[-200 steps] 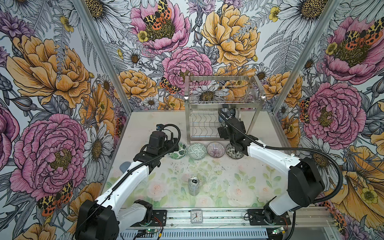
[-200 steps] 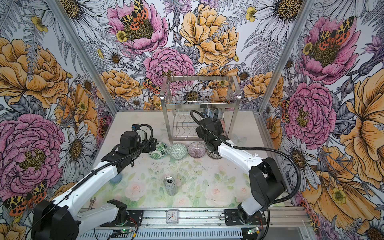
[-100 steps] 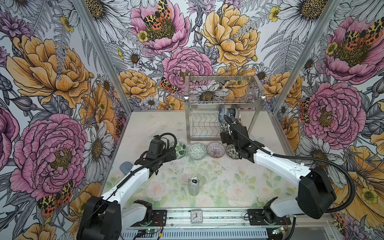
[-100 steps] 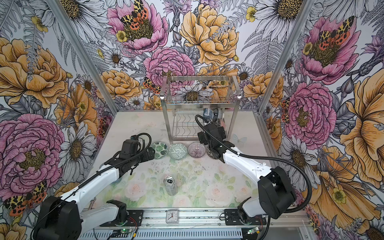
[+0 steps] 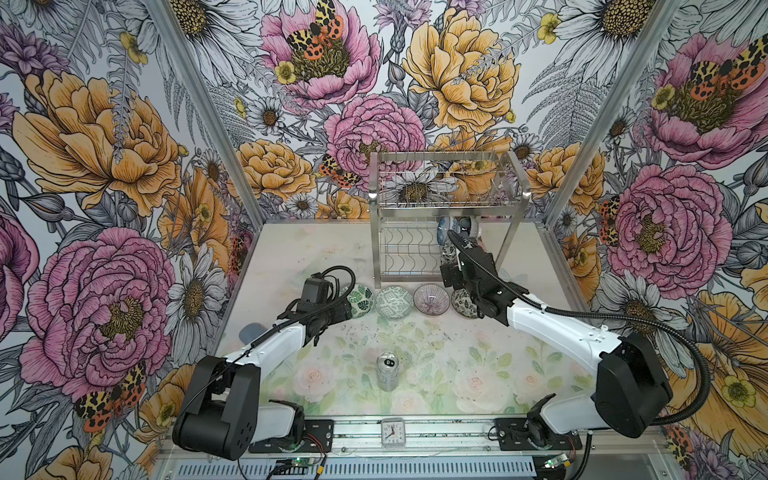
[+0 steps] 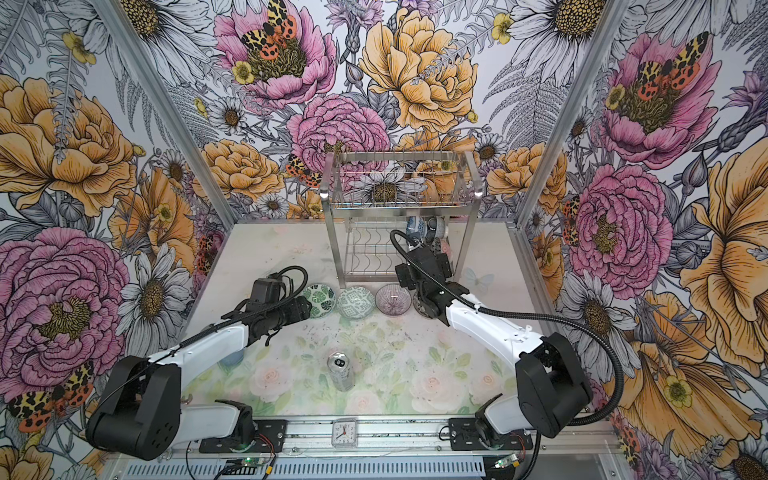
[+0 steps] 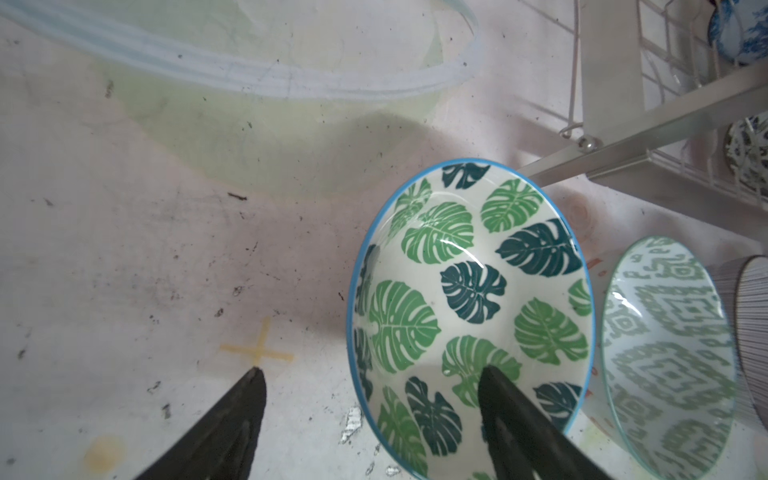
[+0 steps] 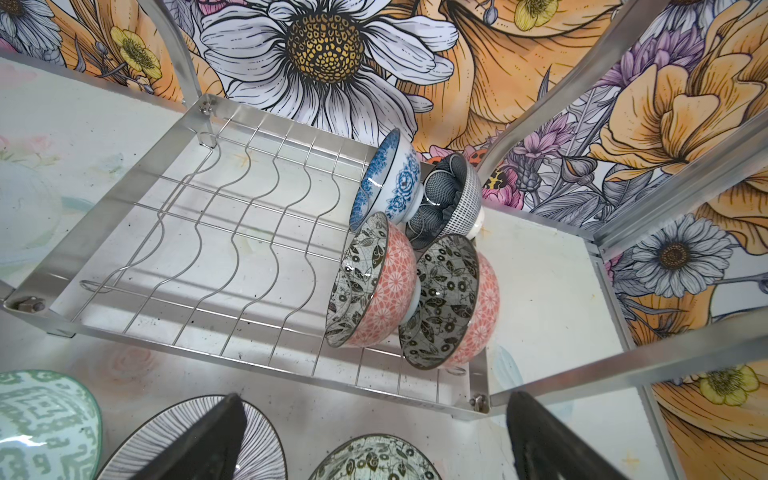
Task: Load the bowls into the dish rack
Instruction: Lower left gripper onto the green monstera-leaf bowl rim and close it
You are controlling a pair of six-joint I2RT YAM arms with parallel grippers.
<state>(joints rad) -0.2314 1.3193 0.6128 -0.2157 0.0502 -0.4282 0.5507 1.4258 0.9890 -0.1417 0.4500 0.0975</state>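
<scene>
**Leaf bowl straddled; four bowls racked**

The left gripper [image 7: 372, 370] is seen with jaws spread across the rim of the green leaf bowl [image 7: 469, 299], one finger inside and one outside. The right gripper [image 8: 374, 397] is held wide open before the dish rack [image 8: 266, 365]. Four bowls [image 8: 376, 286] are stood on edge in its lower tier.

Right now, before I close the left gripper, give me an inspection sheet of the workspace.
Surface: floral table, dirt specks.
Job's things: four bowls in a row before the rack; four more on edge in its lower tier.
Clutter: can, clock, clear tub.
Grippers: left gripper open, astride the rim of the leaf bowl; right gripper open, empty.
Cables: black hoses loop off both arms; no snag seen.
Surroundings: floral walls, metal posts.
</scene>
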